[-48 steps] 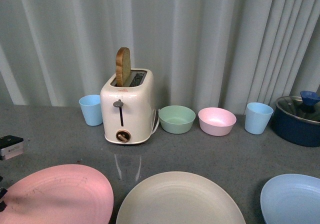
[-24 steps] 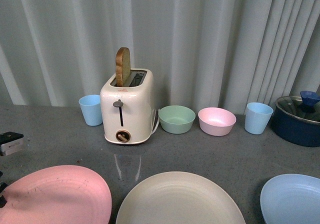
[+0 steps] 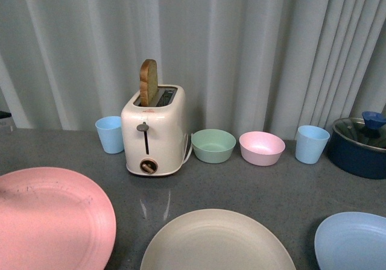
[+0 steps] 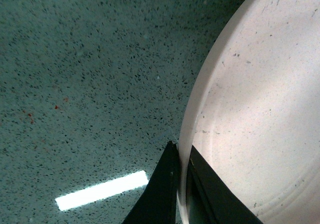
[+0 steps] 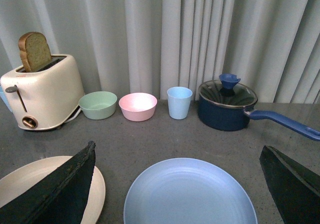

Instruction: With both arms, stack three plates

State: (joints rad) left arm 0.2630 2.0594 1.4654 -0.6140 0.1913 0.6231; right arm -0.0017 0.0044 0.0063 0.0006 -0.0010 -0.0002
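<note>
The pink plate (image 3: 51,219) hangs lifted at the front left, tilted above the grey counter. In the left wrist view my left gripper (image 4: 181,176) is shut on the pink plate's rim (image 4: 192,119), one black finger on each side. The cream plate (image 3: 217,241) lies flat at front centre and shows in the right wrist view (image 5: 35,176). The light blue plate (image 3: 353,240) lies at the front right. In the right wrist view my right gripper (image 5: 182,176) is open and empty, its fingers (image 5: 60,184) spread wide above the light blue plate (image 5: 190,194).
A cream toaster (image 3: 154,131) with a bread slice stands at the back. Beside it are a blue cup (image 3: 109,133), a green bowl (image 3: 213,144), a pink bowl (image 3: 262,147), another blue cup (image 3: 312,143) and a blue lidded pot (image 3: 360,143). A curtain closes the back.
The pink plate has risen and tilted up off the counter at the front left. The left arm's housing has risen at the left edge of the front view. The other plates have not moved.
</note>
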